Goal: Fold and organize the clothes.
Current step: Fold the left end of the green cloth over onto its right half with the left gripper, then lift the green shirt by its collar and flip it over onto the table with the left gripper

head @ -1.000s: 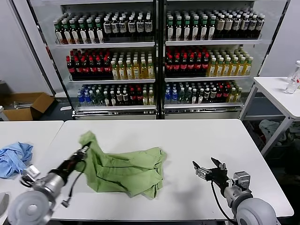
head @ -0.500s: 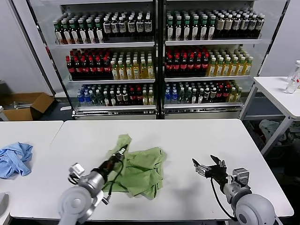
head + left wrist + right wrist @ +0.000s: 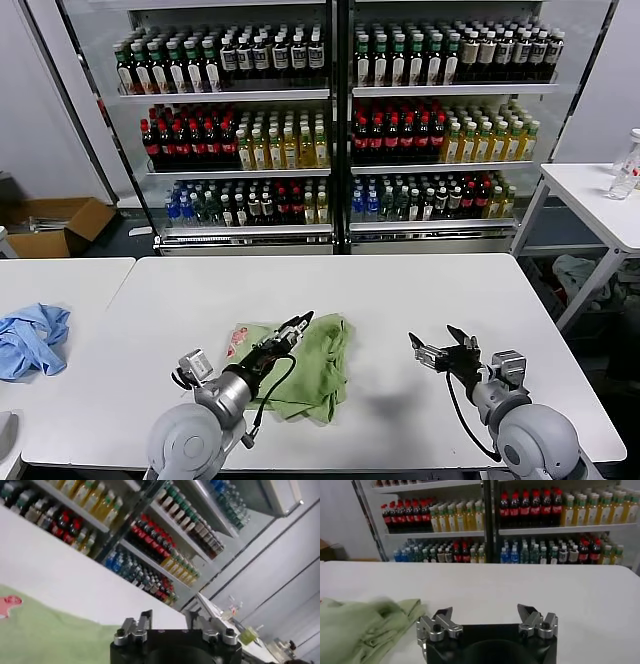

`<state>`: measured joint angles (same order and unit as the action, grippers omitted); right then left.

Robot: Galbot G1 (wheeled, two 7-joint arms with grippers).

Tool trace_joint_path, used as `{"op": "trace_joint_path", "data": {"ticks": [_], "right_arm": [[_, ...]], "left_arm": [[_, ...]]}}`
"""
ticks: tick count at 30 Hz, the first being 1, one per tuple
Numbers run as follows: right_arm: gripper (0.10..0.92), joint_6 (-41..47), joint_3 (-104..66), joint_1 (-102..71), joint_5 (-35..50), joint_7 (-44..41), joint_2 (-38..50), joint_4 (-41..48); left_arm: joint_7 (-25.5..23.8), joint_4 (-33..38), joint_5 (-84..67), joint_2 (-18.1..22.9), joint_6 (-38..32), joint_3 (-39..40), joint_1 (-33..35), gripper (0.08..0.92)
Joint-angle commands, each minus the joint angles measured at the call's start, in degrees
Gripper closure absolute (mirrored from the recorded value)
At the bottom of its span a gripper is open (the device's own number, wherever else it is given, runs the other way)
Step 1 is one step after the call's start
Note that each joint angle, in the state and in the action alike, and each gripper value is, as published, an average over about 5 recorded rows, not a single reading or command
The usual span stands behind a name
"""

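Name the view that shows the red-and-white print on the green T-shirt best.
Head view: the print lies face up on the green T-shirt, beside the left gripper. The left wrist view catches its edge; the right wrist view shows only cloth.

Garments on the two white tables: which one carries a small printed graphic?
The light green cotton T-shirt, folded on the main white table under the left gripper, shows a small red-and-white print. The crumpled light blue garment has none visible.

Bright, even indoor light fills the scene; the white desk [image 3: 400,300] shows soft shadows, and the T-shirt [image 3: 365,622] looks motion-blurred at lower left.
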<state>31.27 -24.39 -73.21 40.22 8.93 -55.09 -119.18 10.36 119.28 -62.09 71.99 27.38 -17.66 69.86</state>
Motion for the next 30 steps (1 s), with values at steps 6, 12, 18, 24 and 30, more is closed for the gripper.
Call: {"op": "trace_joint_path", "data": {"ticks": [6, 12, 18, 24, 30], "right_arm": [[0.203, 0.11, -0.59, 0.2, 0.06, -0.04, -0.28, -0.07], [0.203, 0.19, -0.8, -0.02, -0.04, 0.08, -0.5, -0.25], [0.203, 0.29, -1.43, -0.61, 0.02, 0.11, -0.16, -1.04], [0.203, 0.31, -2.28, -0.73, 0.3, 0.14, 0.43, -1.71], [0.203, 0.3, -3.05, -1.13, 0.41, 0.2, 0.52, -2.19]], "left_arm": [[6.0, -8.04, 28.74, -6.54, -0.98, -6.84, 4.77, 0.338], [6.3, -14.17, 31.23, -7.04, 1.72, -5.3, 4.95, 0.196], [5.93, -13.46, 24.07, -5.67, 4.42, -5.22, 4.24, 0.177], [3.19, -9.49, 12.02, -5.29, 5.65, -6.16, 6.2, 0.201], [1.9, -9.5, 4.02, -3.89, 5.65, -6.59, 5.51, 0.362]]}}
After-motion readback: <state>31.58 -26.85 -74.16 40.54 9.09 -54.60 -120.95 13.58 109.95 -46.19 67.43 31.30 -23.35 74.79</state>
